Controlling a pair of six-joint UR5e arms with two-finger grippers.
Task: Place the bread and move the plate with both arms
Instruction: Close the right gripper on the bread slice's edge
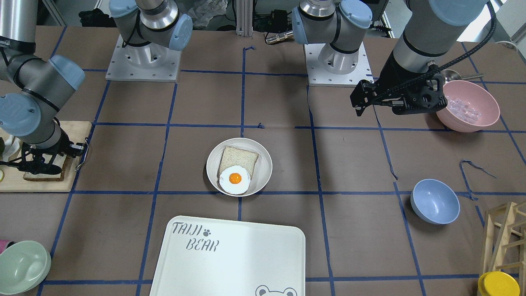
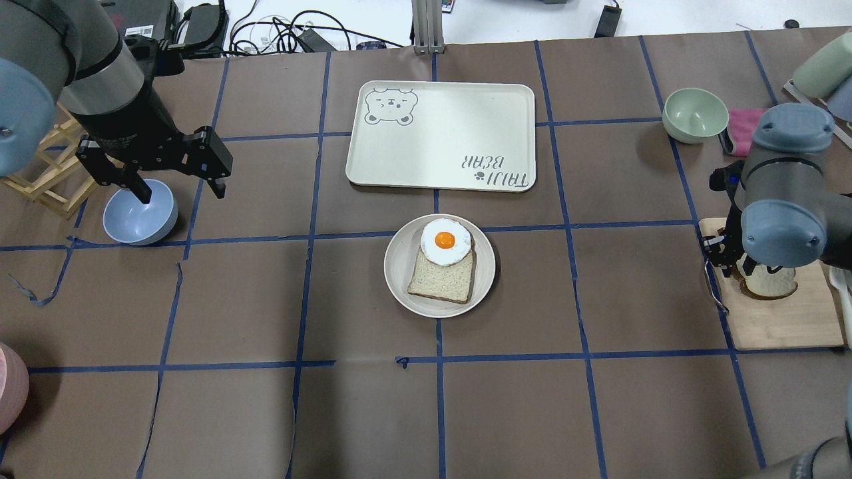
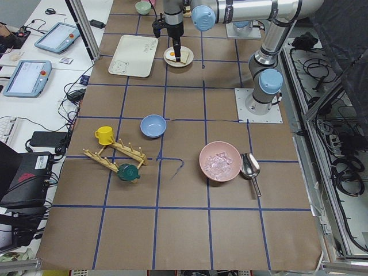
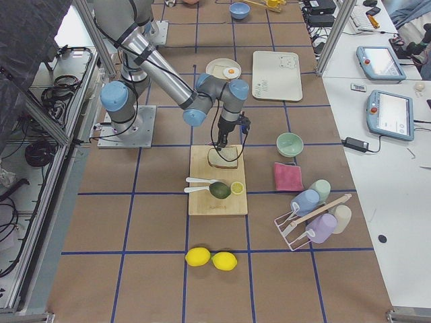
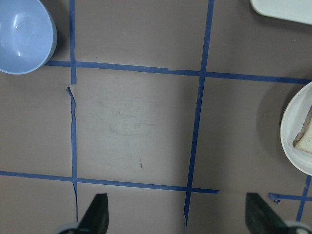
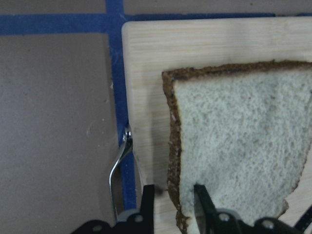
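The bread (image 6: 239, 146), pale with a dark brown crust, lies on the wooden cutting board (image 6: 146, 73) at the table's right end; it also shows in the overhead view (image 2: 772, 286). My right gripper (image 6: 174, 202) is down over its left edge with the jaws close together around the crust. The plate (image 2: 399, 266) sits mid-table and holds a lighter slice (image 2: 442, 279) with a fried egg (image 2: 444, 241). My left gripper (image 2: 181, 194) is open and empty above the table, beside the blue bowl (image 2: 133, 219). The left wrist view shows the plate's edge (image 5: 292, 141).
The white "TAIJI BEAR" tray (image 2: 466, 100) lies just beyond the plate. A green bowl (image 2: 695, 114) and a pink cloth (image 2: 742, 123) are at the far right. A pink bowl (image 1: 468, 107) and a wooden rack (image 1: 505, 234) stand at the robot's left.
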